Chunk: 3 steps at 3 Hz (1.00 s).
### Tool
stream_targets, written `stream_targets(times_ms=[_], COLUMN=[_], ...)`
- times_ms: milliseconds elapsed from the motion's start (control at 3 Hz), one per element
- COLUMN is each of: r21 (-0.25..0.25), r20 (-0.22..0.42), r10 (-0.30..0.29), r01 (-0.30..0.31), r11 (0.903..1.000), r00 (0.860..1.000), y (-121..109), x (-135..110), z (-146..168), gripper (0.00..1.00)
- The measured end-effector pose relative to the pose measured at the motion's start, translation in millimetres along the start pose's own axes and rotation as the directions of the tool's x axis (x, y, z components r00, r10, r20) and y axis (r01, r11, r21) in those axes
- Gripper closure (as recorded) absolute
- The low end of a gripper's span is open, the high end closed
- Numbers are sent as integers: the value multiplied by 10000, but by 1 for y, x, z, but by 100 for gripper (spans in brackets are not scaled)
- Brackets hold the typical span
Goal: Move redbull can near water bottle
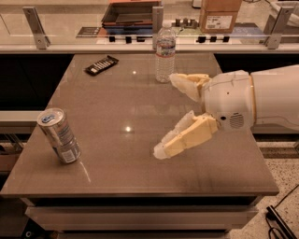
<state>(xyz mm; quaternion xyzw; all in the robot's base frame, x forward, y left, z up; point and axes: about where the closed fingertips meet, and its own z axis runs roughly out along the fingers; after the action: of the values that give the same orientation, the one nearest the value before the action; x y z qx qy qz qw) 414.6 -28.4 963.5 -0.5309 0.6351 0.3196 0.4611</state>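
The redbull can (59, 135) stands on the brown table (131, 107) near its front left corner. It is silver and blue and looks tilted in this view. The water bottle (165, 54) stands upright at the table's far middle, clear with a white cap. My gripper (167, 115) reaches in from the right over the table's middle right part. Its two cream fingers (184, 137) are spread wide apart and hold nothing. The gripper is far to the right of the can and just in front and right of the bottle.
A black snack bar lies at the table's far left. Behind the table runs a counter with a glass rail (93, 32), a dark tray (131, 11) and a cardboard box (219, 14). Black cables (278, 219) lie on the floor at the lower right.
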Motion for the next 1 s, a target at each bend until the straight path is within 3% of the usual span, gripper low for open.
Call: stream_targets(times_ms=[333, 1000], r21=[-241, -825], r20=[99, 1231], r10=[-119, 90], r01=[121, 12], r11=[9996, 9966], r00=[9999, 9924], y=[8, 29], x=[-4, -10], z=[24, 79], gripper=[0, 0])
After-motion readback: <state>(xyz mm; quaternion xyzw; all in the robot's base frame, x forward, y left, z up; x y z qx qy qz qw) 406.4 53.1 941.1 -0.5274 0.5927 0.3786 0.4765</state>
